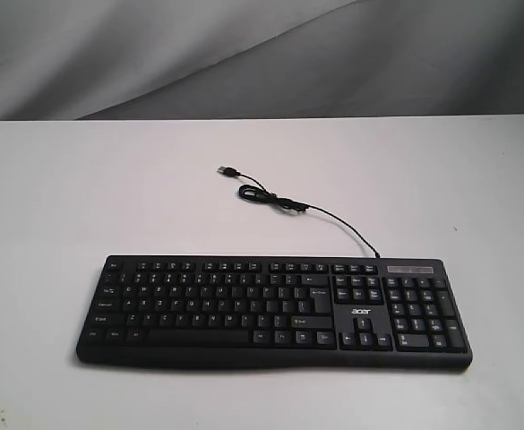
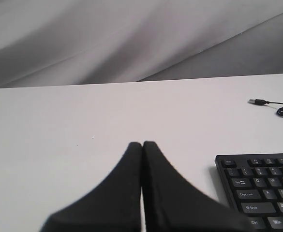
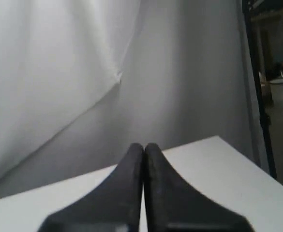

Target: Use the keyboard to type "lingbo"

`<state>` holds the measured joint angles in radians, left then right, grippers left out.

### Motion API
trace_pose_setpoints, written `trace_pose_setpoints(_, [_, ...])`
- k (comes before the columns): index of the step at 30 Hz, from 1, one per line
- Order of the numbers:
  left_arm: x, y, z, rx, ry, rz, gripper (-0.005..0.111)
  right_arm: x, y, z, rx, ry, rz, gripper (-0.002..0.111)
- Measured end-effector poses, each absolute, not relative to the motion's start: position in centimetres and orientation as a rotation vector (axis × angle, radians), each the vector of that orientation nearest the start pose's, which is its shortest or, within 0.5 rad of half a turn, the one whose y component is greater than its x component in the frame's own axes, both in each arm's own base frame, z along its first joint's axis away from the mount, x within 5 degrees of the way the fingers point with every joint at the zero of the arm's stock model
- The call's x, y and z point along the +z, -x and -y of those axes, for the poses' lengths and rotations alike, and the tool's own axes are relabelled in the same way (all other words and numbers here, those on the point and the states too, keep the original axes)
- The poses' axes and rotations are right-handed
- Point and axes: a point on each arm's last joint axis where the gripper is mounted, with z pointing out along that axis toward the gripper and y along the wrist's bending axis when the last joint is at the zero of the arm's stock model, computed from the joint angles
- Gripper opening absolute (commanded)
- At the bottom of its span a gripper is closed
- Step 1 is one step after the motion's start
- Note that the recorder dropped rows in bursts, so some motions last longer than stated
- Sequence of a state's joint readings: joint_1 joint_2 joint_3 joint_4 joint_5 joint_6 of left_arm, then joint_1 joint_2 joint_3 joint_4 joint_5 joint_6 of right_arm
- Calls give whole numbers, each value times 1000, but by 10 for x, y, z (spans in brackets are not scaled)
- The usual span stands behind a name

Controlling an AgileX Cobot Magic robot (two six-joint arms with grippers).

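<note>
On table (image 1: 64, 179), acer keyboard (image 1: 270, 309) runs side-to-side, Caps-Lock end (image 2: 246, 194) nearest left gripper (image 2: 142, 145); it and right gripper (image 3: 143, 146) both pinched together.

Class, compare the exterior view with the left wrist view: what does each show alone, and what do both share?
Exterior only: the whole keyboard, with its number pad and acer logo. Left wrist only: the left gripper, shut. Both: the keyboard's Caps Lock end, the USB plug, the white table and the grey backdrop.
</note>
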<state>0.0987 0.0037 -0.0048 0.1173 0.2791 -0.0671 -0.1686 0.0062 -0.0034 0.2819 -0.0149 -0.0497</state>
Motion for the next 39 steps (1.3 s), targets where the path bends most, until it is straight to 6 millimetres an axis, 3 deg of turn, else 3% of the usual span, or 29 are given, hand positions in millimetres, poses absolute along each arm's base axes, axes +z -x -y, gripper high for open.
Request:
trace_pose_setpoints(8, [190,-54,-8,133,70,-1760,1,230,-52,14,48,-332,-1266,0])
trace_pose_setpoints(12, [190,-54,-8,133,70,-1760,1,240,-47,18,194,-465,-1103,0])
trace_pose_setpoints(15, [190,-54,-8,133,70,-1760,1,247,-45,16,265,-470,-1057,0])
trace_pose_setpoints(20, [190,-54,-8,133,70,-1760,1,292,-36,6,323,-338,-982,0])
trace_pose_setpoints(24, [190,-54,-8,133,70,-1760,1,333,-42,1,279,-234,-989,0])
trace_pose_setpoints(30, [190,-54,-8,133,70,-1760,1,380,-90,0,183,-97,-1097,0])
trace_pose_setpoints(35, [190,-54,-8,133,70,-1760,1,410,-149,8,103,-62,-1237,0])
trace_pose_setpoints(39, [190,-54,-8,133,70,-1760,1,417,-204,21,-31,-100,-1472,0])
